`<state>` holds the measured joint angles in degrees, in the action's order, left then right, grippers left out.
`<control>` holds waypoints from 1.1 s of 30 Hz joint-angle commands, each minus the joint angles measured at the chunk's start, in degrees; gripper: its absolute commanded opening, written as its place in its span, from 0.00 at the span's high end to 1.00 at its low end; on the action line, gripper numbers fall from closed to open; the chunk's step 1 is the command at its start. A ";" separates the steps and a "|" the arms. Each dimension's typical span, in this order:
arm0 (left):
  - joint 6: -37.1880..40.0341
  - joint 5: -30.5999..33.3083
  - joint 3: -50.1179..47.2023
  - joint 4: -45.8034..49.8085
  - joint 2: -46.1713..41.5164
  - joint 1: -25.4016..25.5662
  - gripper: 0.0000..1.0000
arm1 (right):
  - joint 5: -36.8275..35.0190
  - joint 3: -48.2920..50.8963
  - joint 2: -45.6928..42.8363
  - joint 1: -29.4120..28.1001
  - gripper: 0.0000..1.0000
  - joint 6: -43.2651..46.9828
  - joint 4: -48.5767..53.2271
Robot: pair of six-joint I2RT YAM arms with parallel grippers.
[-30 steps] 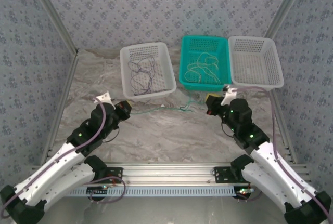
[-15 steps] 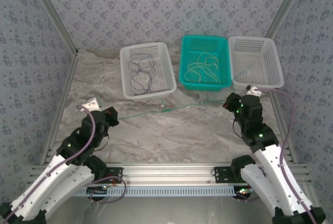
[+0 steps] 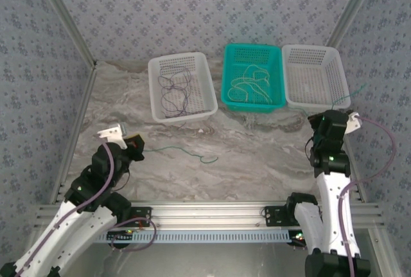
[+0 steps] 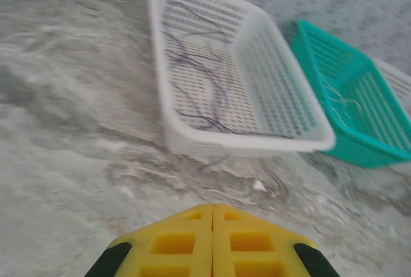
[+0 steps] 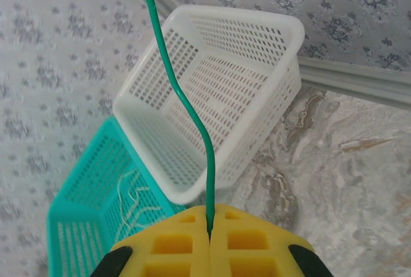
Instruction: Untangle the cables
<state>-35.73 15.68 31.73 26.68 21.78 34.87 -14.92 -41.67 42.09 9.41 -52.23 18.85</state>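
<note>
A green cable (image 5: 186, 107) rises from between the closed fingertips of my right gripper (image 5: 210, 216). In the top view that gripper (image 3: 331, 116) is raised in front of the right white basket (image 3: 343, 84), and the strand points up and right. Another green cable (image 3: 207, 159) lies loose on the table, and its left end reaches my left gripper (image 3: 136, 145). My left gripper (image 4: 212, 209) is shut, and no strand shows between its fingers. Purple cables (image 3: 174, 94) lie in the left white basket (image 3: 154, 90). Cream cables (image 3: 250, 84) lie in the teal basket (image 3: 226, 78).
The three baskets stand in a row at the back of the marbled table. Patterned walls with metal frame rails close in both sides. A metal rail with the two arm bases runs along the near edge.
Both arms have drawn back and apart. The green strand stretched between the grippers has come apart: one piece now lies on the table, and the right gripper has lifted the other towards the right.
</note>
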 commanded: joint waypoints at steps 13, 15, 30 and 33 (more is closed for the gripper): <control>4.83 -10.84 -1.49 -9.44 0.03 -0.12 1.00 | -12.26 -24.98 36.05 0.23 1.00 -35.36 1.94; 4.53 -11.26 -1.41 -9.50 0.02 -0.09 1.00 | -14.43 -31.72 41.44 -0.28 1.00 -35.48 6.07; 1.90 -11.59 -0.74 -10.04 -0.25 -0.14 1.00 | -11.36 -50.21 66.93 2.79 0.16 -19.87 -4.06; 1.13 -11.67 -0.79 -10.56 0.02 -0.11 1.00 | -7.44 -49.84 65.40 2.48 0.00 -16.72 -4.59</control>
<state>-33.52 5.10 30.57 19.22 21.85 34.87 -26.89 -89.73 109.12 12.10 -75.92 18.37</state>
